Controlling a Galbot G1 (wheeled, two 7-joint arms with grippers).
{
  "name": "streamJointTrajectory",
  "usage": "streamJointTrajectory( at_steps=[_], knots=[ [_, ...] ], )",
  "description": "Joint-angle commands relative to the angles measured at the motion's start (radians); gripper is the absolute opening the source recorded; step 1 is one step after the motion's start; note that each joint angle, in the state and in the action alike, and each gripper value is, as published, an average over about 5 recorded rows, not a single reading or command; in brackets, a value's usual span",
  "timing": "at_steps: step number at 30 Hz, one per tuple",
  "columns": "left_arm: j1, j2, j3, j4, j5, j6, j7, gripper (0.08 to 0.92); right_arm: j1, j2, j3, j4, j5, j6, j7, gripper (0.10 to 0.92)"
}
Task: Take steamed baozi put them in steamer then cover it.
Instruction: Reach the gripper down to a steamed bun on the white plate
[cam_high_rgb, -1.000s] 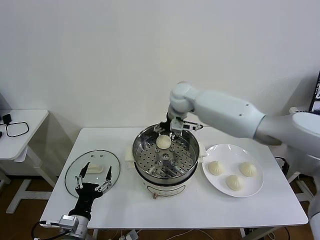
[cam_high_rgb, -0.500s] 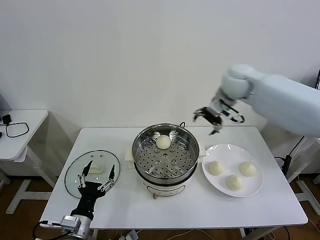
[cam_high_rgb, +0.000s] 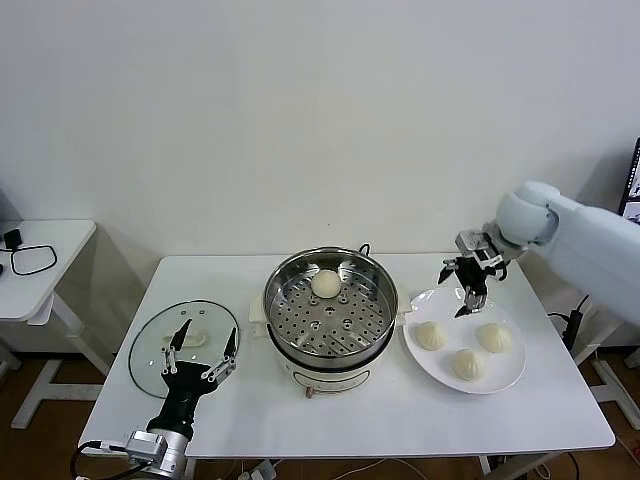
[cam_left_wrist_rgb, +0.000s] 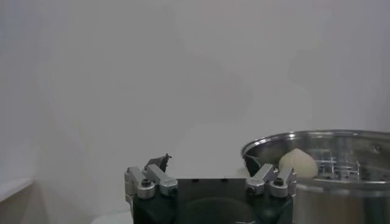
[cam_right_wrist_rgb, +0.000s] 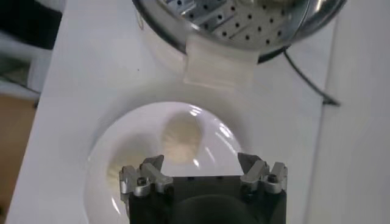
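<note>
One of four steamed baozi (cam_high_rgb: 326, 284) sits on the perforated floor of the shiny steel steamer (cam_high_rgb: 331, 312); three pleated cream ones wait on the glossy white plate (cam_high_rgb: 505, 372). Clear glass lid (cam_high_rgb: 150, 340) lies aside, covering undone. Right gripper (cam_high_rgb: 466, 282) hovers above the plate, spread wide, empty; left gripper (cam_high_rgb: 196, 352) idles over the lid, also spread
</note>
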Motion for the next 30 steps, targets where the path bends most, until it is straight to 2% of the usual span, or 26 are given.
streamJointTrajectory(
  at_steps=[1,12,30],
  knots=[
    [-0.002,-0.001,0.007,0.006,0.0,-0.001,-0.001,0.823,-0.181,0.027,0.106,-0.082,-0.04,-0.071,0.038,0.823],
    [-0.016,-0.002,0.007,0.036,-0.001,-0.001,-0.002,0.823,-0.239,0.128,0.147,-0.148,-0.091,-0.049,0.084,0.823],
    [-0.035,-0.004,0.004,0.068,-0.002,0.0,-0.001,0.823,-0.25,0.164,0.154,-0.189,-0.135,-0.039,0.084,0.823]
  ],
)
